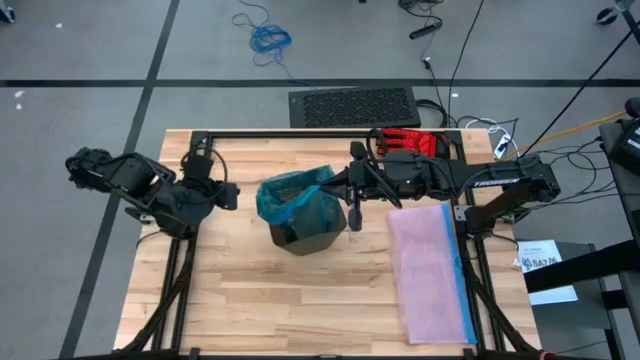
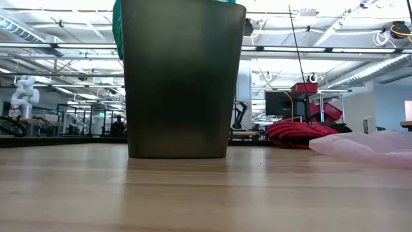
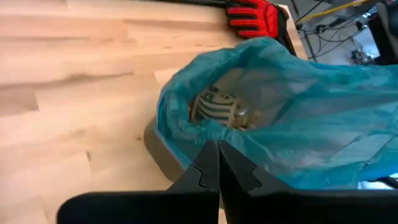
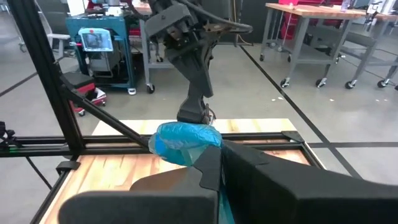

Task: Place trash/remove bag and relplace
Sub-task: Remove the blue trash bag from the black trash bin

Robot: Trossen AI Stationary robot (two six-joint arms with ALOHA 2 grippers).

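At the table's left side, the left gripper (image 3: 217,163) has its dark fingers pressed together in the air, clear of the near rim of the thin translucent teal plastic bin liner (image 1: 296,198); no film is pinched between them. Centre table, the liner sits in a dark grey-green plastic bin (image 2: 181,84), its mouth bunched over the rim; crumpled brown paper wads (image 3: 214,107) lie inside, one striped. Judged handling: the film is soft, light, slippery and tears easily; it is best taken at the gathered rim or drawstring edge, not mid-wall; the bin itself looks light and may lift with the liner. Right of the bin, the right gripper (image 1: 355,196) is clenched tight at the liner's far rim; a hold on the film is not confirmed. Further right lie a red-and-black glove (image 1: 414,140) and a flat pale pink translucent bag (image 1: 430,268).
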